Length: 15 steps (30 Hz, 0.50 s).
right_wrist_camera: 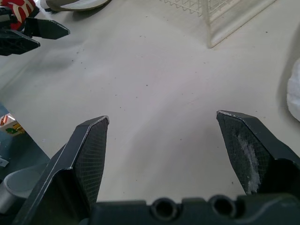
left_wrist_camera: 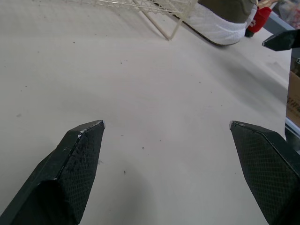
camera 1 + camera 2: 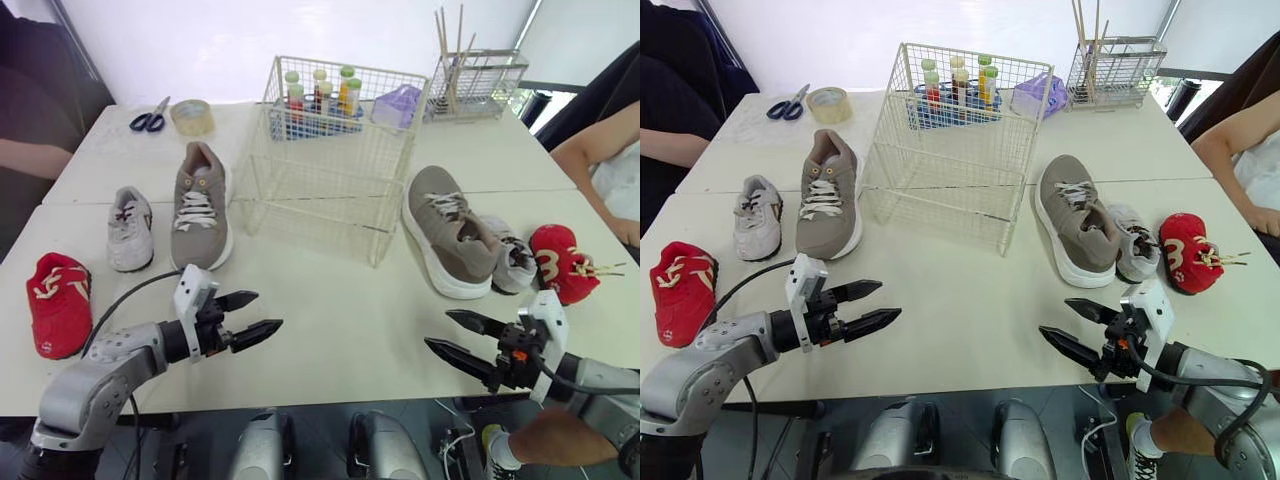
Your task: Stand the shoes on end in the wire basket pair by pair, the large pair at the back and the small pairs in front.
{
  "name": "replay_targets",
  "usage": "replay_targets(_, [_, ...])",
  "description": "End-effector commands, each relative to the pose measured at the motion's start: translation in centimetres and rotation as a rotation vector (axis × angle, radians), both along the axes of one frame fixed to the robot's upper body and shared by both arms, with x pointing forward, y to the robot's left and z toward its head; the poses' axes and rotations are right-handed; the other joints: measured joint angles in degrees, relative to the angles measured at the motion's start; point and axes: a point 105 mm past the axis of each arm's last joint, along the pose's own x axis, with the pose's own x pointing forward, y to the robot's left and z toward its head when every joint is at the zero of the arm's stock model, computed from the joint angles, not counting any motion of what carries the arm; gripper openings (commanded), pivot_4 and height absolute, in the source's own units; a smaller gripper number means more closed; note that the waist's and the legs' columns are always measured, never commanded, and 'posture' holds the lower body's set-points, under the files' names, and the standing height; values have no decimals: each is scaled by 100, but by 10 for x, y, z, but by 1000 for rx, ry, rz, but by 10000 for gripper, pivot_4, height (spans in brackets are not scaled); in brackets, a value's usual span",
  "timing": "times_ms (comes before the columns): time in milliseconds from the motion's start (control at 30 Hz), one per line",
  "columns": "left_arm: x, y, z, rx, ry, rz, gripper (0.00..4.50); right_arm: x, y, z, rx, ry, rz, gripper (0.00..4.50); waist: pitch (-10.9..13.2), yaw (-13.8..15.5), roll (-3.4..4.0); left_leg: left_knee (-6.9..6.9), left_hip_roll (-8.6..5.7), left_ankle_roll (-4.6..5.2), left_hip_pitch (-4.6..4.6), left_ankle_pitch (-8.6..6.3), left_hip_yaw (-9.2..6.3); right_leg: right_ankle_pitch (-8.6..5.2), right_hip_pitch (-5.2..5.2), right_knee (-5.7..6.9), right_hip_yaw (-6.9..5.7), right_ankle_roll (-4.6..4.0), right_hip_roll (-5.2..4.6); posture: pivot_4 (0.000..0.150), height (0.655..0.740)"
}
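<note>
Left hand [image 3: 268, 309] and right hand [image 3: 437, 328] released, empty, over white desk [image 3: 330, 310]. Cream wire basket [image 3: 330, 170] mid-desk holds no shoes. Next: grip large taupe sneaker [image 3: 200, 205] right of it, for back row.

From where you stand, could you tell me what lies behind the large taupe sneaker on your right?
A small grey-and-white sneaker lies just beyond the large taupe sneaker, by its heel. The taupe heel hides part of it; a small red shoe lies farther right.

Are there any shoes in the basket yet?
No, empty. The basket holds nothing; all six shoes lie on the table beside it.
</note>
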Motion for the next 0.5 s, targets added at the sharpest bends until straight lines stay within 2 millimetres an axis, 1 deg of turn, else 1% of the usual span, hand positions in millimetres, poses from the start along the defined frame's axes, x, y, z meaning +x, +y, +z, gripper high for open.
replay_targets(33, [0,-3,8,-14,-37,-20,44409,2,5,10,1,-58,7,39627,0,-3,0,0,0,0,0,0,0,0,0,0,0,0,-1,1500,7400])
replay_targets(133, [2,-5,14,-58,-32,-16,44409,5,5,10,8,-68,-7,39627,0,-5,0,0,0,0,0,0,0,0,0,0,0,0,0,1500,7400])
replay_targets(200, [6,-5,16,-56,-36,-5,44409,8,3,11,8,-78,-32,39627,0,-3,-1,0,0,0,0,0,0,0,0,1,0,0,0,1500,7400])
replay_targets(267, [5,-4,20,-65,-33,-4,44409,8,4,13,18,-81,-35,39627,0,-8,0,0,0,0,0,0,0,0,0,1,0,0,1,1500,7400])
replay_targets(400, [6,2,18,-28,-48,12,44409,8,6,14,6,-101,-40,39627,0,-10,0,0,0,0,0,0,0,1,0,2,0,2,2,1500,7400])
replay_targets(500, [7,1,19,-27,-49,6,44409,11,8,16,-7,-126,-39,39627,0,-6,0,0,0,0,1,0,1,1,0,2,1,2,2,1500,7400])
